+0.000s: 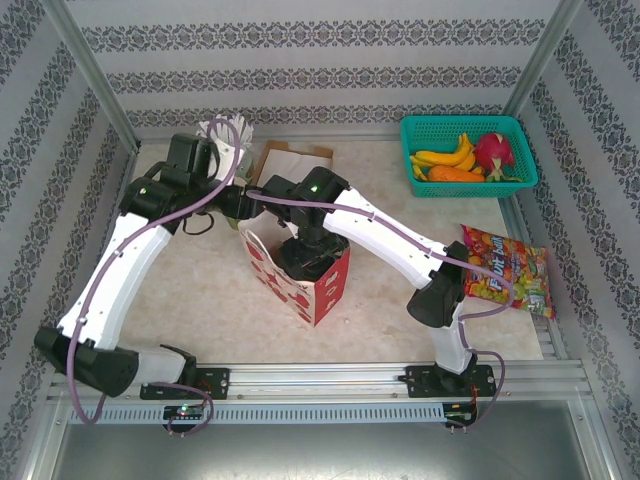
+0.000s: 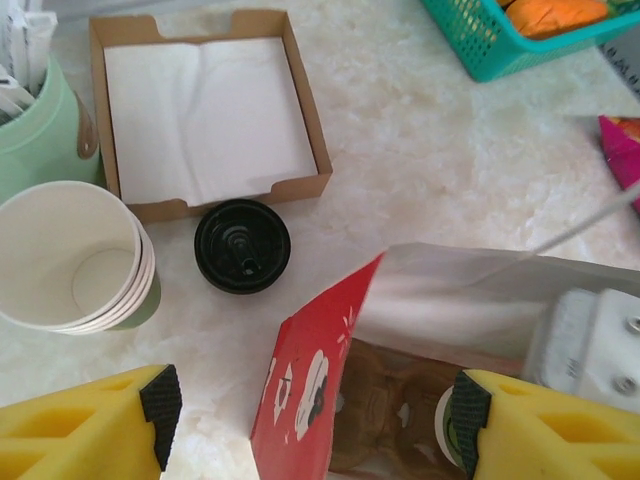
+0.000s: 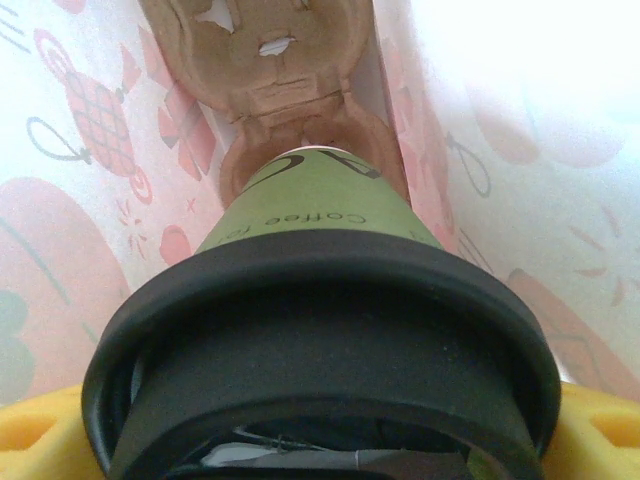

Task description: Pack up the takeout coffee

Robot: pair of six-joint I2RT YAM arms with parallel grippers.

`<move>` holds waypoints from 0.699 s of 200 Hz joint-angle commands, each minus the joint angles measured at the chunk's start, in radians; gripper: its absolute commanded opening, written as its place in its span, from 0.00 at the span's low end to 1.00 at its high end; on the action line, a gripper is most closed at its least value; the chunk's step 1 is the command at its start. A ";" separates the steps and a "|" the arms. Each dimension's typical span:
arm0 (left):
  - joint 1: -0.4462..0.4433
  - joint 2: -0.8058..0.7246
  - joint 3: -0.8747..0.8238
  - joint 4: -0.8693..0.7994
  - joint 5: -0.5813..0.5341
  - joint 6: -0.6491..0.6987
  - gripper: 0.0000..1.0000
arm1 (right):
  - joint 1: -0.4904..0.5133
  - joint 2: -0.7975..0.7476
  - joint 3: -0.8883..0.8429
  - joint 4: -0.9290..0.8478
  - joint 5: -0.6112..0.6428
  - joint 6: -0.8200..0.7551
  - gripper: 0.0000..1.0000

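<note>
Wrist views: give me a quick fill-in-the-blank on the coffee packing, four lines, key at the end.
1. The olive-green cup inside the bag wears a ___ lid.
2. Another lid lies on the table beside the tray of white ___.
3. The left tool is ___, holding nothing.
4. The teal basket holds ___.
Missing words: black; napkins; open; fruit.

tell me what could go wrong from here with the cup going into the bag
The right gripper holds the coffee cup inside the bag over the cardboard carrier; if its base misses a socket, it may tip.
Its fingers seem to sit at the black lid, so pulling away could loosen it.
A second lid lies close to the bag; a nudged bag might knock it.
</note>
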 commanded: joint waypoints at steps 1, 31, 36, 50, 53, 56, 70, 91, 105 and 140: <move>0.010 0.048 0.053 -0.090 0.016 0.037 0.73 | -0.010 -0.020 -0.014 -0.109 0.005 -0.016 0.71; 0.010 0.100 0.076 -0.120 0.045 0.063 0.71 | -0.010 -0.019 -0.017 -0.108 0.006 -0.022 0.71; 0.010 0.107 0.078 -0.122 0.048 0.066 0.70 | -0.010 -0.018 -0.017 -0.108 0.006 -0.022 0.71; 0.009 0.122 0.084 -0.126 0.073 0.077 0.70 | -0.010 -0.021 -0.015 -0.108 0.006 -0.023 0.71; 0.009 0.127 0.085 -0.126 0.076 0.079 0.70 | -0.010 -0.020 -0.015 -0.107 0.006 -0.022 0.71; 0.009 0.130 0.086 -0.128 0.077 0.081 0.69 | -0.010 -0.021 -0.015 -0.108 0.005 -0.022 0.71; 0.010 0.151 0.095 -0.142 0.066 0.087 0.66 | -0.010 -0.021 -0.015 -0.106 0.007 -0.023 0.71; 0.008 0.170 0.108 -0.154 0.077 0.088 0.59 | -0.010 -0.024 -0.017 -0.107 0.007 -0.021 0.71; 0.008 0.167 0.102 -0.144 0.094 0.092 0.57 | -0.010 -0.022 -0.015 -0.109 0.006 -0.024 0.71; 0.008 0.156 0.095 -0.139 0.111 0.112 0.37 | -0.010 -0.017 -0.012 -0.121 0.008 -0.029 0.71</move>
